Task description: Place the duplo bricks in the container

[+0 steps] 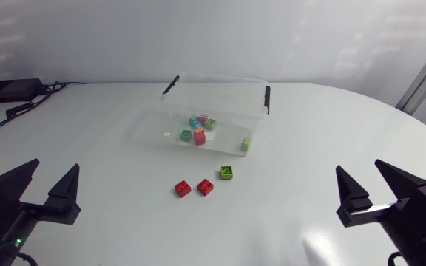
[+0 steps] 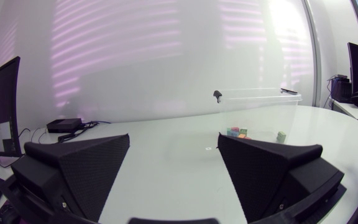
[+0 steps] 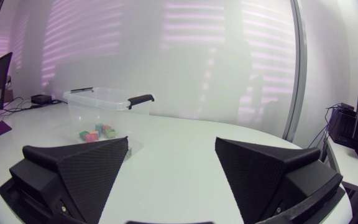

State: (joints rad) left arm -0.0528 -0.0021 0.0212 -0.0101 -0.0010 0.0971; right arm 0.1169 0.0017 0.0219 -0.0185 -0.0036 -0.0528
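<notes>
Hovering well above the near side of the white worktop (image 1: 331, 118), well apart from each other: the left pincer (image 1: 56, 164) and the right pincer (image 1: 359, 165), both spreading their wedge fingers wide and gripping nothing. Standing well ahead of both pincers, roughly midway between them: the clear container (image 1: 213, 74), open-topped, with black clips at its two ends. Lying inside it, a cluster of bricks (image 1: 198, 127) in mixed colours, and a pale green brick (image 1: 246, 144) apart from the cluster, on the side nearer the right pincer. Lying outside on the worktop, between the container and the pincers: a red brick (image 1: 183, 188) just beside a second red brick (image 1: 205, 186), and a green brick (image 1: 227, 172) near them on the right pincer's side, closer to the container. Appearing in the left wrist view beyond the open left pincer, the container, ahead and off toward the right pincer's side; in the right wrist view, ahead of the open right pincer and off toward the left pincer's side, with coloured bricks showing through its wall.
</notes>
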